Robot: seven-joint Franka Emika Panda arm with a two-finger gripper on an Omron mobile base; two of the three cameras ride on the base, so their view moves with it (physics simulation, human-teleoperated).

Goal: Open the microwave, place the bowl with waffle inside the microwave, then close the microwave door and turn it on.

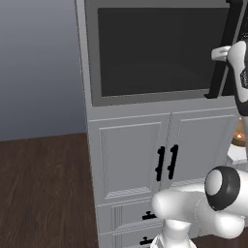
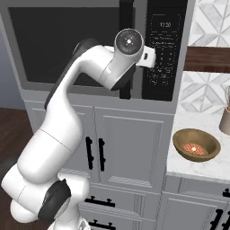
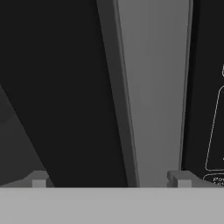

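Observation:
The microwave (image 1: 160,48) sits shut in the cabinet wall, its door (image 2: 58,45) a big dark window. A long black bar handle (image 1: 219,63) runs down the door's right side, beside the black control panel (image 2: 164,49). My gripper (image 3: 109,181) is open, close up to the door, with the darker handle strip (image 3: 118,96) running between its spread fingertips (image 3: 39,179). It holds nothing. The tan wooden bowl (image 2: 196,144), with the waffle (image 2: 194,148) in it, rests on the white counter (image 2: 197,126) to the right of the microwave.
Grey panelled cabinet doors with black handles (image 1: 165,162) stand below the microwave, with drawers (image 2: 99,204) under them. A brown container (image 2: 225,119) stands at the counter's far right. Dark wood floor (image 1: 43,193) lies to the left.

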